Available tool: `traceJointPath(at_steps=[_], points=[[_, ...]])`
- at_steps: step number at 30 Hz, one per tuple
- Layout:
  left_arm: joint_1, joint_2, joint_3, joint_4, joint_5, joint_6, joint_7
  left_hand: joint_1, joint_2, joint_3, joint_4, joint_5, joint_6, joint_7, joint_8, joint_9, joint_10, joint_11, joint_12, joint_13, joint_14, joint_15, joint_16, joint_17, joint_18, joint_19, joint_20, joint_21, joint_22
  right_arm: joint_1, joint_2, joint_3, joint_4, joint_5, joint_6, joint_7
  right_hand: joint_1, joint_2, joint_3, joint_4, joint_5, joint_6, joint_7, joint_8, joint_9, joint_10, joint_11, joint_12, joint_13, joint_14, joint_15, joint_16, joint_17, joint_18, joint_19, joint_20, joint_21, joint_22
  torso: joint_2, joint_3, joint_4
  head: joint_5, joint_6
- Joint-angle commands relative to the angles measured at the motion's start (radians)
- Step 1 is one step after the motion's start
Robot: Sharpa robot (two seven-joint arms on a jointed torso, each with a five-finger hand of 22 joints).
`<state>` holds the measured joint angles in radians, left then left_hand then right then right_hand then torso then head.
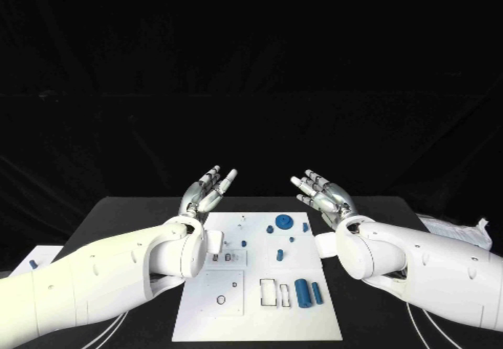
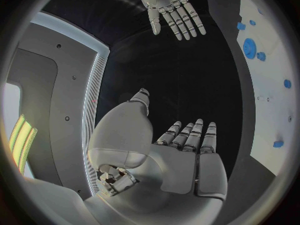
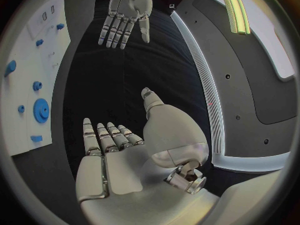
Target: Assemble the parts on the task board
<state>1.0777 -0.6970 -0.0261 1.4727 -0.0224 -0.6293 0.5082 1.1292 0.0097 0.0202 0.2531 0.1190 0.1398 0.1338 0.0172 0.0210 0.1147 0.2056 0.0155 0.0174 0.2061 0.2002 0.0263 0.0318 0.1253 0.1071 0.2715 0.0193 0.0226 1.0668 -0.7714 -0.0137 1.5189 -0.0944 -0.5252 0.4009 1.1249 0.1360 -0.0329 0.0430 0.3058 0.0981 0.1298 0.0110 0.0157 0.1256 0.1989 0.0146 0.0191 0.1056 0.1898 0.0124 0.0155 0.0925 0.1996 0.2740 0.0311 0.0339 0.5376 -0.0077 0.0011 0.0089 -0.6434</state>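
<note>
Task board [image 1: 230, 320], flat white plate on matte black table [image 1: 126, 218]; left hand [image 1: 206, 187] at 11 and right hand [image 1: 323, 191] at 1, silver fingers spread, grasping nothing.

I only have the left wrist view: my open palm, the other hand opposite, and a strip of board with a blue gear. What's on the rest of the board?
Observer: In the head view, two long blue pegs lie side by side near the task board's near right corner.
Operator: Anything beside them?
Observer: Rectangular outlines with nothing in them, on the left-arm side of the pegs.
Operator: Anything off the board?
Observer: What looks like a pale crumpled bag lies at the table's right edge.
</note>
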Motion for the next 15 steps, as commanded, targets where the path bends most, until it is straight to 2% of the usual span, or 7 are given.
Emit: traceJointPath(at_steps=[1,6,9,10,11,13,15], points=[[0.002,0.002,0.0,0.0,-0.024,0.059,0.022,0.051,0.0,0.001,0.013,0.007,0.017,0.118,0.007,0.003,0.006,0.016,0.004,0.003,0.015,0.009,0.006,0.003,0.024,0.004,0.018,0.008,0.002,0.003,0.003,-0.002,-0.009,-0.11,0.214,-0.086,0.094,0.012,-0.01,-0.048,0.002,0.06,0.133,0.013,0.008,0.066,0.029,0.013,0.008,0.064,0.025,0.012,0.008,0.023,0.031,0.019,0.021,0.009,0.0,-0.0004,0.0,0.0,0.0],[0.002,0.002,0.0,0.0,-0.024,0.059,0.022,0.082,0.002,0.0,-0.002,0.006,0.059,0.127,0.014,0.008,0.051,0.026,0.01,0.007,0.087,0.021,0.021,0.013,0.017,0.023,0.021,0.018,0.008,0.006,0.005,-0.004,-0.016,-0.137,0.272,-0.11,0.153,0.018,0.003,-0.097,-0.025,0.249,0.158,0.053,0.032,0.327,0.061,0.068,0.035,0.347,0.048,0.073,0.038,0.026,0.211,0.012,0.094,0.044,0.0,-0.0004,0.0,0.0,0.0],[0.002,0.002,0.0,0.0,-0.024,0.059,0.022,0.11,-0.001,-0.003,-0.014,0.005,0.14,0.129,0.03,0.017,0.123,0.034,0.021,0.015,0.203,0.028,0.048,0.028,0.01,0.107,0.021,0.056,0.028,0.007,0.005,-0.005,-0.018,-0.144,0.288,-0.117,0.176,0.013,0.005,-0.119,-0.049,0.403,0.147,0.081,0.046,0.534,0.046,0.102,0.044,0.556,0.033,0.108,0.046,0.043,0.328,0.018,0.14,0.061,0.0,-0.0004,0.0,0.0,0.0],[0.002,0.002,0.0,0.0,-0.024,0.059,0.022,0.121,0.0,-0.004,-0.02,0.005,0.195,0.136,0.043,0.024,0.181,0.042,0.033,0.021,0.28,0.034,0.069,0.038,0.005,0.171,0.021,0.085,0.043,0.007,0.005,-0.005,-0.018,-0.145,0.289,-0.117,0.185,0.012,0.008,-0.127,-0.057,0.446,0.141,0.088,0.049,0.592,0.04,0.109,0.045,0.614,0.027,0.114,0.046,0.05,0.35,0.017,0.148,0.062,0.0,-0.0004,0.0,0.0,0.0],[0.003,-0.062,0.0,0.011,0.01,0.084,0.048,0.13,0.001,-0.005,-0.026,0.005,0.247,0.134,0.055,0.03,0.24,0.051,0.045,0.027,0.365,0.038,0.092,0.049,0.001,0.248,0.021,0.119,0.061,0.017,-0.004,-0.002,-0.058,-0.328,0.128,-0.074,0.193,0.01,0.012,-0.135,-0.063,0.487,0.135,0.093,0.051,0.645,0.033,0.114,0.046,0.669,0.02,0.12,0.048,0.056,0.371,0.018,0.154,0.062,0.009,-0.0022,-0.0026,0.001,-0.004],[0.004,-0.075,0.0,0.018,0.015,0.091,0.052,0.147,0.004,-0.008,-0.036,0.004,0.338,0.113,0.075,0.039,0.392,0.057,0.078,0.041,0.529,0.029,0.14,0.069,0.009,0.459,0.018,0.215,0.108,0.021,-0.007,0.0,-0.061,-0.371,0.112,-0.073,0.21,0.008,0.022,-0.153,-0.072,0.581,0.123,0.105,0.054,0.726,0.018,0.121,0.046,0.752,0.003,0.128,0.05,0.073,0.444,0.018,0.179,0.068,0.013,-0.0025,-0.0009,-0.001,-0.003],[0.006,-0.091,0.0,0.028,0.019,0.101,0.05,0.163,0.008,-0.012,-0.046,0.003,0.461,0.13,0.104,0.052,0.584,0.026,0.121,0.058,0.628,-0.005,0.175,0.079,0.037,0.567,0.015,0.271,0.129,0.025,-0.011,0.003,-0.062,-0.42,0.102,-0.075,0.221,0.004,0.031,-0.167,-0.077,0.653,0.114,0.112,0.056,0.765,0.006,0.12,0.045,0.795,-0.01,0.13,0.05,0.085,0.487,0.017,0.195,0.071,0.021,-0.0022,0.0002,-0.003,-0.001]])
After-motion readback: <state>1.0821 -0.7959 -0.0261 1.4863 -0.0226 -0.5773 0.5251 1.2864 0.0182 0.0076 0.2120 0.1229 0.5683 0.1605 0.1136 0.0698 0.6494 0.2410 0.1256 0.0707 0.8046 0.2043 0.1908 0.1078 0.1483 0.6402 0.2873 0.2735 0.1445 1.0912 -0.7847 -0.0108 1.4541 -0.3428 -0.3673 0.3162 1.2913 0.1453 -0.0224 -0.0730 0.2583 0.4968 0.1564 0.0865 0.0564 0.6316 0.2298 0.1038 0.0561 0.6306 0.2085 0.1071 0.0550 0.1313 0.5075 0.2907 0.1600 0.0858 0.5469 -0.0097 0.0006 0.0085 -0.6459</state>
